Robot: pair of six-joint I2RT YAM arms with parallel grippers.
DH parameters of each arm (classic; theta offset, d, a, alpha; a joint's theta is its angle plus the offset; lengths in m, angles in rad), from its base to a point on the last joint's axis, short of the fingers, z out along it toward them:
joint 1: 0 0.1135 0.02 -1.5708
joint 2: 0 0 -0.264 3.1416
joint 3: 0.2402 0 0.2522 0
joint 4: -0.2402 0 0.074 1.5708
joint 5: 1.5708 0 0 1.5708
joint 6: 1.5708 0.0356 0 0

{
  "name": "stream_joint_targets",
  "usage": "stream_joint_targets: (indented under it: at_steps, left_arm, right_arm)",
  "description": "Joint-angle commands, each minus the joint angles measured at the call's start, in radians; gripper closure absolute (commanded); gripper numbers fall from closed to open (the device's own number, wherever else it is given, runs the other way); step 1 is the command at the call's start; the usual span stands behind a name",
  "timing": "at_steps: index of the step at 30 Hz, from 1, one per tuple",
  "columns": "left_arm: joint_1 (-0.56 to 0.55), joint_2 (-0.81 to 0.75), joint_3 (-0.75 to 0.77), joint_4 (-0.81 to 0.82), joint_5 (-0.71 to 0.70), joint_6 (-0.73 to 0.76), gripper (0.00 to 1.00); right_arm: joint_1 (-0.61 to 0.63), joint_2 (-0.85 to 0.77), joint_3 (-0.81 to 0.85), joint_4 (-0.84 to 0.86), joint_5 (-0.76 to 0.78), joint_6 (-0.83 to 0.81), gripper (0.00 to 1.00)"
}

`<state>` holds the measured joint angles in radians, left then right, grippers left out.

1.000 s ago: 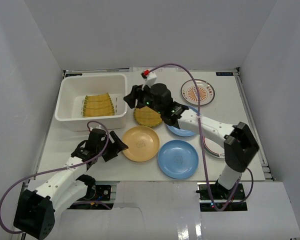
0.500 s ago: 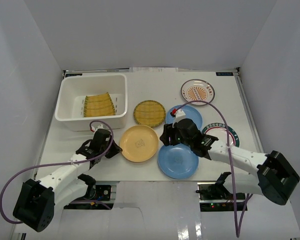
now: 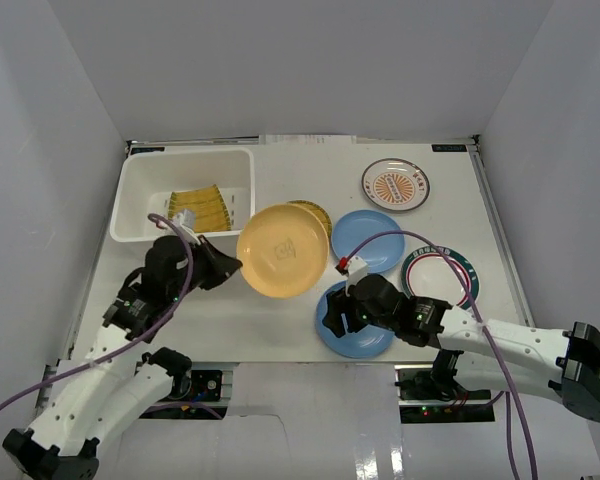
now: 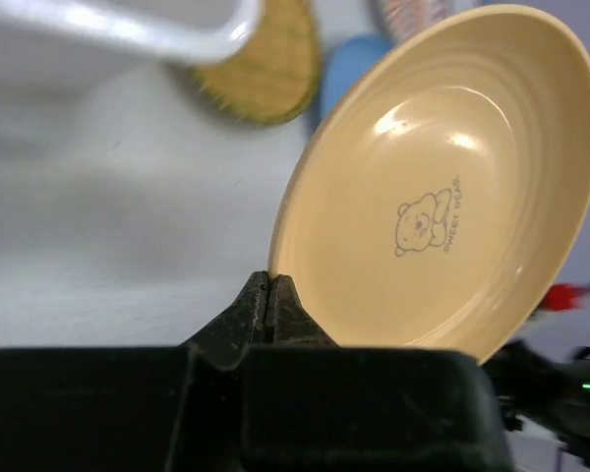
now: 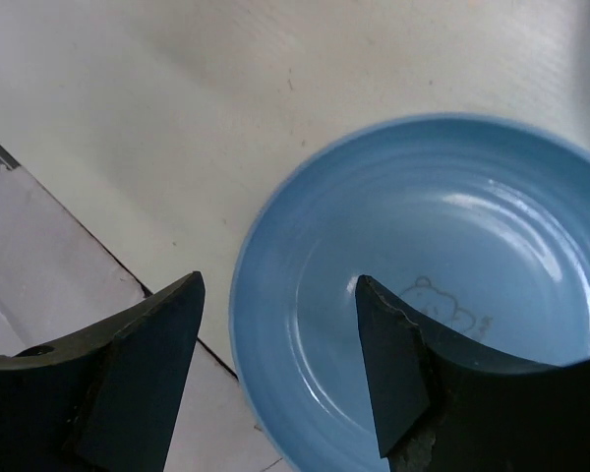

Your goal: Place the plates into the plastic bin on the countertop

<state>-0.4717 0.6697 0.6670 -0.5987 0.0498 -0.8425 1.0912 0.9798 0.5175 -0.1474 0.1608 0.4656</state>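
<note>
Since half a second ago the orange-yellow plate has left the countertop. It now hangs tilted in the air, just beside the near right corner of the plastic bin. Left gripper is clamped on its rim; the wrist view shows the jaws pinched together on the edge. Right gripper has slid down to the near blue plate and is spread apart over its near-left rim, holding nothing.

Tally as we read it:
- In the bin: one yellow woven plate.
- In transit: the orange-yellow one.
- Not yet lifted: second woven plate, half hidden behind the raised one; far blue plate; orange-patterned white plate; green-ringed plate; and the near blue.

We judge the task well short of half done: one of seven in, five waiting.
</note>
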Motion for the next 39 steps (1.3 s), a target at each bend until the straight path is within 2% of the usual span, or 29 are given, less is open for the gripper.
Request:
stream_joint_targets:
  at_steps: [1, 4, 7, 8, 10, 11, 13, 14, 15, 17, 22, 25, 28, 29, 30, 31, 32, 33, 34, 36, 37, 38, 39]
  left_arm:
    - [-0.004, 0.014, 0.249, -0.056, -0.017, 0.046, 1.00]
    - [-0.002, 0.098, 0.371, -0.056, -0.207, 0.107, 1.00]
    - [-0.001, 0.195, 0.468, -0.038, -0.336, 0.189, 1.00]
    - [0.002, 0.261, 0.527, -0.032, -0.419, 0.210, 1.00]
    - [0.048, 0.347, 0.587, -0.009, -0.458, 0.256, 1.00]
    - [0.079, 0.373, 0.601, -0.003, -0.437, 0.267, 1.00]
    - [0.233, 0.418, 0.617, 0.014, -0.351, 0.278, 1.00]
    - [0.290, 0.456, 0.612, 0.020, -0.253, 0.280, 1.00]
    - [0.405, 0.473, 0.608, 0.025, -0.210, 0.283, 1.00]
    - [0.512, 0.517, 0.585, 0.033, -0.173, 0.296, 1.00]
    - [0.565, 0.580, 0.534, 0.062, -0.197, 0.316, 1.00]
    - [0.576, 0.628, 0.504, 0.063, -0.194, 0.324, 1.00]
    - [0.576, 0.665, 0.476, 0.065, -0.214, 0.348, 1.00]
    - [0.576, 0.669, 0.470, 0.063, -0.222, 0.353, 0.99]
    - [0.576, 0.669, 0.465, 0.065, -0.226, 0.355, 0.95]
    - [0.576, 0.657, 0.454, 0.071, -0.216, 0.353, 0.84]
    - [0.576, 0.645, 0.450, 0.079, -0.208, 0.352, 0.78]
    - [0.576, 0.633, 0.445, 0.092, -0.200, 0.352, 0.72]
    - [0.576, 0.610, 0.447, 0.096, -0.196, 0.352, 0.68]
    - [0.576, 0.591, 0.451, 0.096, -0.194, 0.350, 0.68]
    - [0.576, 0.585, 0.451, 0.096, -0.192, 0.352, 0.69]
    - [0.576, 0.576, 0.448, 0.096, -0.186, 0.350, 0.70]
    - [0.576, 0.570, 0.445, 0.096, -0.179, 0.347, 0.69]
  right_arm:
    - [0.029, -0.052, -0.053, -0.005, 0.060, 0.067, 0.32]
    - [0.047, -0.070, -0.073, 0.008, 0.065, 0.076, 0.32]
    - [0.073, -0.032, -0.053, -0.007, 0.066, 0.050, 0.31]
    - [0.094, -0.017, -0.047, -0.012, 0.066, 0.038, 0.31]
    - [0.119, 0.029, -0.011, -0.055, 0.103, -0.004, 0.31]
    - [0.124, 0.043, 0.004, -0.070, 0.115, -0.018, 0.31]
    - [0.131, 0.080, 0.035, -0.104, 0.134, -0.047, 0.31]
    - [0.137, 0.091, 0.041, -0.109, 0.138, -0.051, 0.31]
    - [0.141, 0.108, 0.045, -0.113, 0.141, -0.053, 0.31]
    - [0.159, 0.122, 0.046, -0.109, 0.140, -0.050, 0.31]
    - [0.193, 0.206, 0.065, -0.110, 0.140, -0.079, 0.33]
    - [0.217, 0.281, 0.110, -0.138, 0.166, -0.096, 0.39]
    - [0.239, 0.330, 0.145, -0.156, 0.221, -0.099, 0.59]
    - [0.243, 0.338, 0.159, -0.158, 0.241, -0.097, 0.70]
    - [0.248, 0.339, 0.167, -0.159, 0.247, -0.097, 0.76]
    - [0.256, 0.338, 0.174, -0.164, 0.250, -0.097, 0.81]
    - [0.260, 0.327, 0.183, -0.169, 0.267, -0.093, 0.87]
    - [0.268, 0.320, 0.203, -0.178, 0.273, -0.091, 0.87]
    - [0.279, 0.313, 0.213, -0.181, 0.278, -0.090, 0.87]
    - [0.282, 0.293, 0.237, -0.195, 0.258, -0.090, 0.76]
    - [0.286, 0.292, 0.248, -0.210, 0.252, -0.088, 0.67]
    - [0.291, 0.293, 0.262, -0.227, 0.273, -0.082, 0.51]
    - [0.298, 0.295, 0.283, -0.244, 0.292, -0.067, 0.46]
